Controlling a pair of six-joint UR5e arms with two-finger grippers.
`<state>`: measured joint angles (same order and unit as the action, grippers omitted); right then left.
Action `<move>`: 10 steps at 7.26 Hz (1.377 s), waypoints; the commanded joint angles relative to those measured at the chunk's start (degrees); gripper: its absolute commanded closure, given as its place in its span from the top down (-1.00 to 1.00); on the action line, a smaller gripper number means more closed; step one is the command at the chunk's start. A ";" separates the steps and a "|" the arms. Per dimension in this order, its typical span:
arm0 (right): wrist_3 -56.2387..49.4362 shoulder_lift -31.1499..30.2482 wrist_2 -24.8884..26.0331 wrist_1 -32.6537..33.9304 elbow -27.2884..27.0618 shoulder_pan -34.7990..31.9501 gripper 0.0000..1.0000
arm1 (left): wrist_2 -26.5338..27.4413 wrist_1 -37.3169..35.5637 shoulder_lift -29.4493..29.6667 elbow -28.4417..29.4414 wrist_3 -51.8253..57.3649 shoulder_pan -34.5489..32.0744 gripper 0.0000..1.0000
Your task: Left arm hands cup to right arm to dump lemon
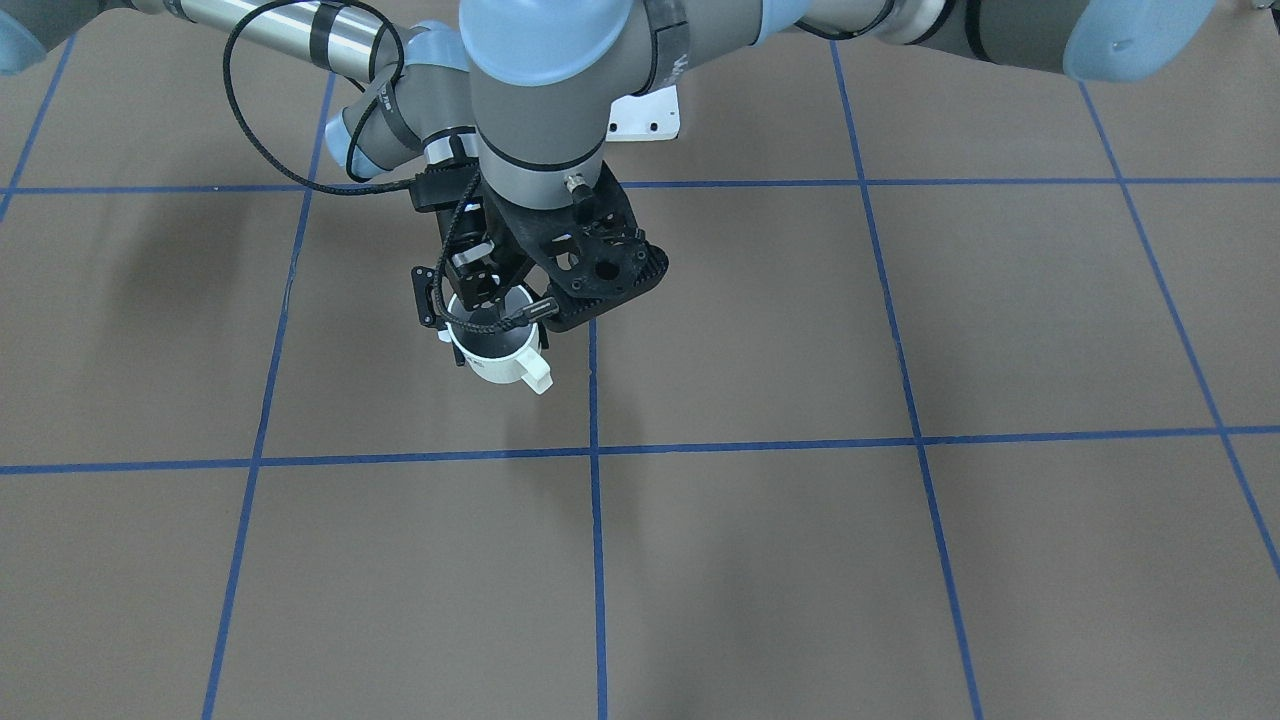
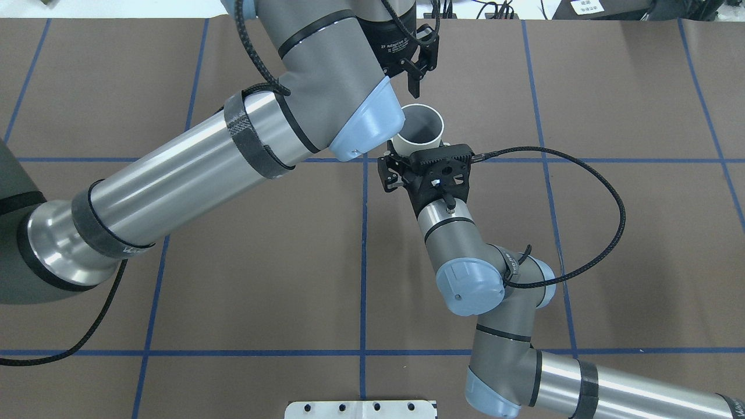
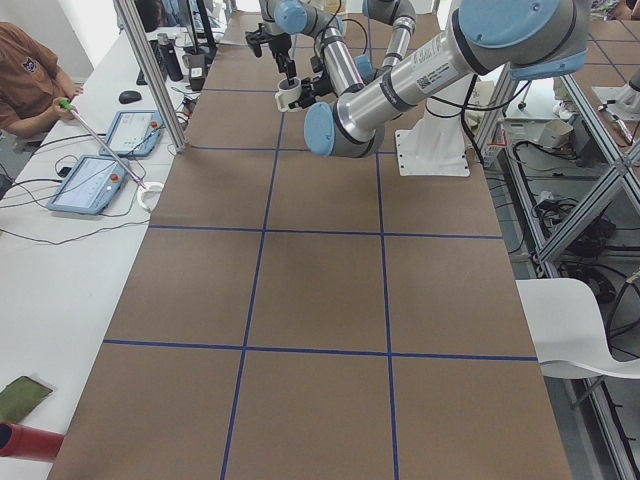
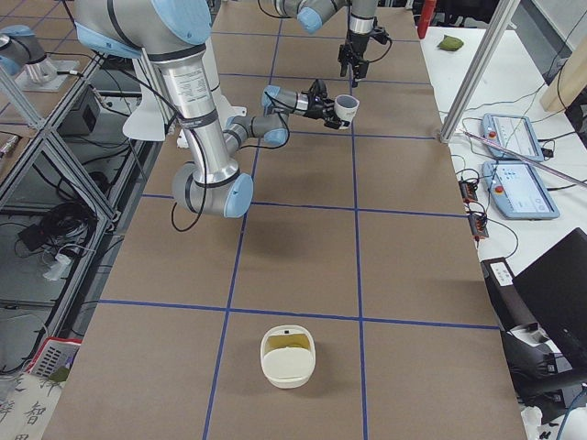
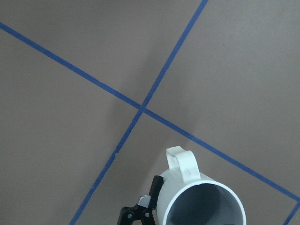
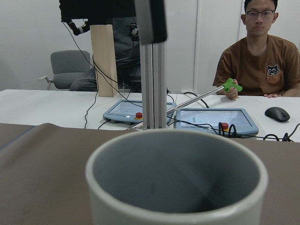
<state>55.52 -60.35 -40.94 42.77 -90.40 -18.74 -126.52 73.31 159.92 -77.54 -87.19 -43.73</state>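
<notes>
The cup is held clear of the table, roughly upright, by the right gripper, which is clamped on its wall. The left gripper is seen just above the rim, spread apart and touching nothing. The cup is judged rigid, light, glazed and slippery, and breakable if dropped; the wall opposite the free handle is best gripped. No lemon can be made out inside, though the bottom is shadowed. A cream tub, yellowish inside, stands well apart
</notes>
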 commanded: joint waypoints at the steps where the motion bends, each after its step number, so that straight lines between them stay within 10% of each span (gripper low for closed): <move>1: 0.46 0.40 1.47 -0.49 -0.57 0.55 -0.42 | -0.39 0.17 -0.66 -0.15 0.44 1.79 0.60; 10: 0.38 -0.12 2.27 -0.49 -2.24 1.51 -0.26 | -0.31 -0.01 -0.84 -0.06 0.44 2.33 0.24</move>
<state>55.90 -60.45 -38.67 42.25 -92.56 -17.23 -126.88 73.30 159.09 -77.61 -86.75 -41.40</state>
